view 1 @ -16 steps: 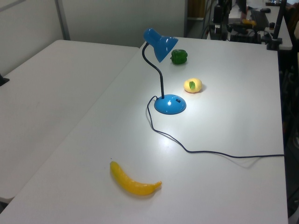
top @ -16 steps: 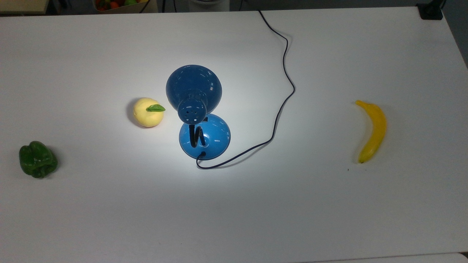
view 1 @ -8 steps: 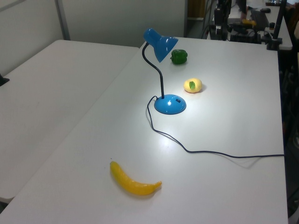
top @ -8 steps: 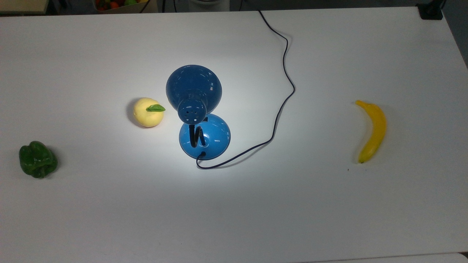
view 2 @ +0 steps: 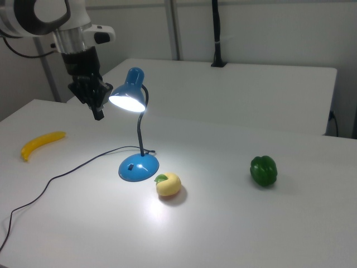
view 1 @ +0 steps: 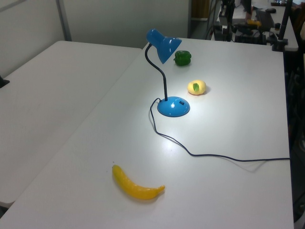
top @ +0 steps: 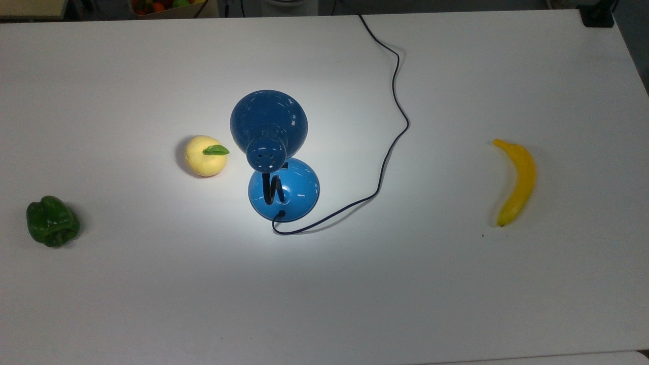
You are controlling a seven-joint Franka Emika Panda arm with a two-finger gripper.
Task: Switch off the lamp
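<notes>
1. Nothing on the table (top: 456,304) has shifted since the earlier frames; lamp, fruit and cord all lie as before.
2. The lamp (top: 276,162) stands near the table's middle, lit (a bright pool spreads around its base), its shade tilted over the tabletop.
3. Its cord (top: 390,152) loops from the base and runs toward the top view's upper edge.
4. A yellow fruit with a green leaf (top: 205,155) sits just beside the base, on the top view's left.
5. A green pepper (top: 52,221) lies well apart at the top view's left; a banana (top: 517,181) well apart at the top view's right.
6. The gripper (view 2: 98,113) hangs beside the shade, on the right view's left; its fingers are together.
</notes>
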